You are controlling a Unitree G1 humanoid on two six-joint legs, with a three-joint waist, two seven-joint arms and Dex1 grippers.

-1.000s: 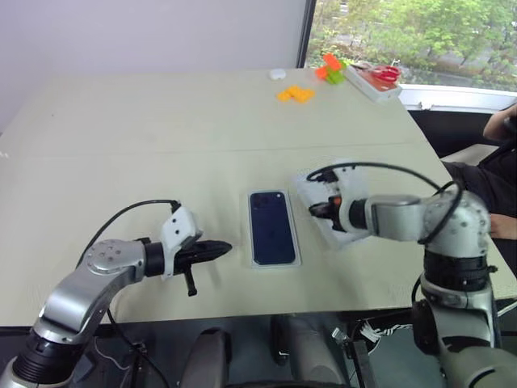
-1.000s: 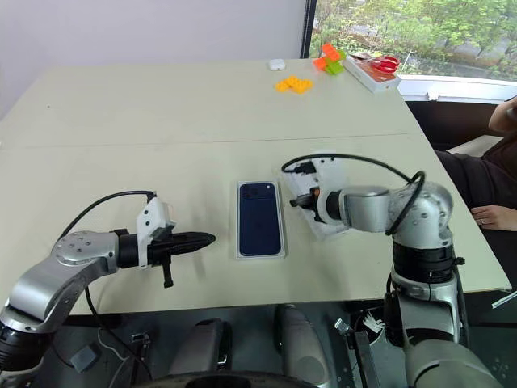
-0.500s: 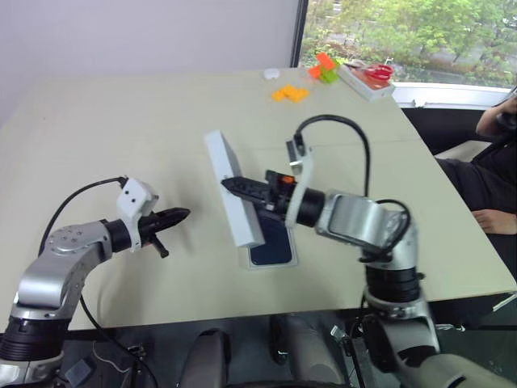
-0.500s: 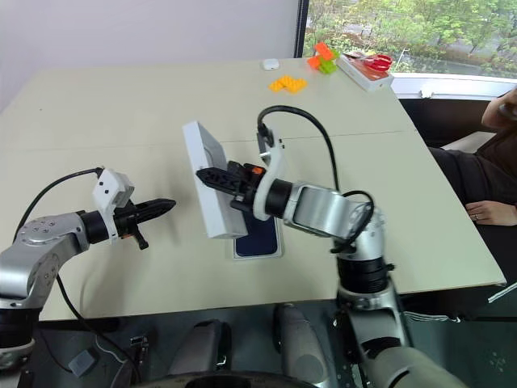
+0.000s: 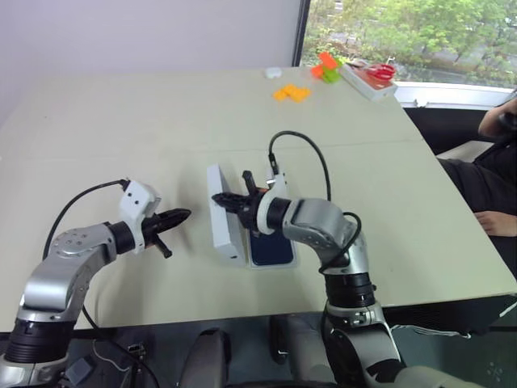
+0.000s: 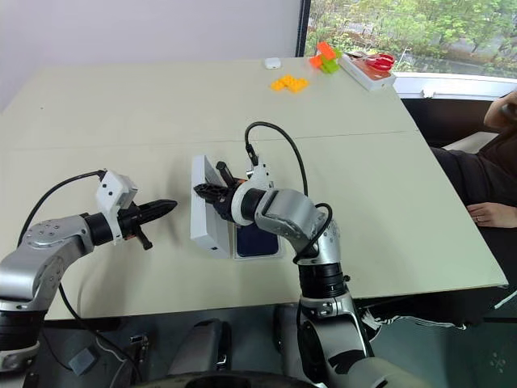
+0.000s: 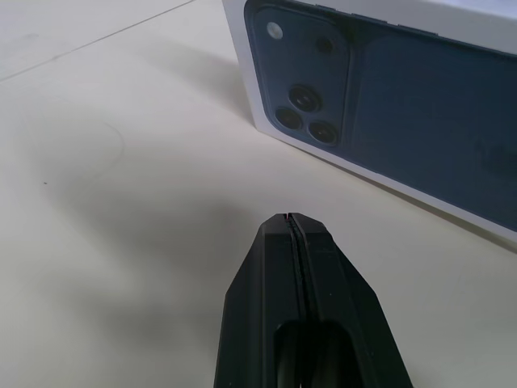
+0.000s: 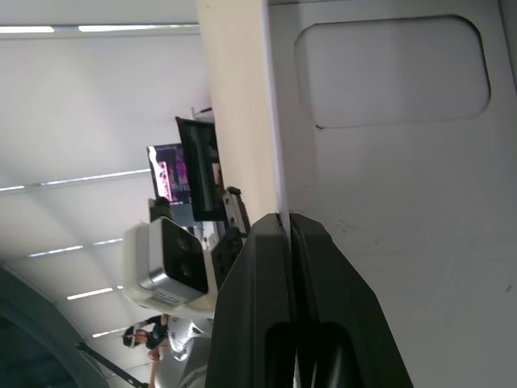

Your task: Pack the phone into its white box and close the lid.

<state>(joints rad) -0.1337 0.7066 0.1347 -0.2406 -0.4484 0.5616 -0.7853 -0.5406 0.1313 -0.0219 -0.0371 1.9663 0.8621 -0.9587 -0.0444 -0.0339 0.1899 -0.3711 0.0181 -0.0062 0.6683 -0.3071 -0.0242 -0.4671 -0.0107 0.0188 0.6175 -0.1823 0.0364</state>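
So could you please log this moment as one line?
right end effector: shut on white cardboard lid, held on edge beside boxed dark blue phone | left end effector: shut, empty | lid: not yet on

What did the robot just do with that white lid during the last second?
The right gripper picked the lid off the table beside the phone, swung it left and now holds it on edge at the phone's left. The left gripper, shut, drew aside. The phone stayed put.

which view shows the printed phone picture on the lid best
The left wrist view: the lid fills its upper part, with the printed dark blue phone and camera lenses plain. The eye views show the lid on edge in the right gripper; the right wrist view shows its pale inside.
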